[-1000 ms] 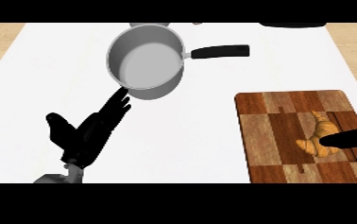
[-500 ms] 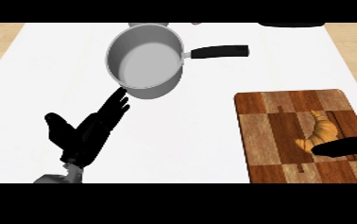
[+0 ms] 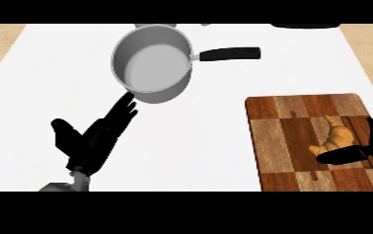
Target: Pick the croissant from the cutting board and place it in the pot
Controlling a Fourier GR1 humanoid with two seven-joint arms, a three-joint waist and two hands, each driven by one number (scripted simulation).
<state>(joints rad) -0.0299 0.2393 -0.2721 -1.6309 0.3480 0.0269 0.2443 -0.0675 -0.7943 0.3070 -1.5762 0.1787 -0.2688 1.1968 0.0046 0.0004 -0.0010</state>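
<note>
On the brown wooden cutting board (image 3: 291,144), the right robot hand (image 3: 348,155) touches the golden croissant (image 3: 335,136); its grasp cannot be told. The left robot hand (image 3: 91,141) rests open beside the grey metal pot (image 3: 153,62).

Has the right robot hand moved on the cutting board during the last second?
Yes. The right robot hand has slid toward the view's lower edge along the cutting board, from beside the middle of the croissant to its near end. The croissant has not shifted.
</note>
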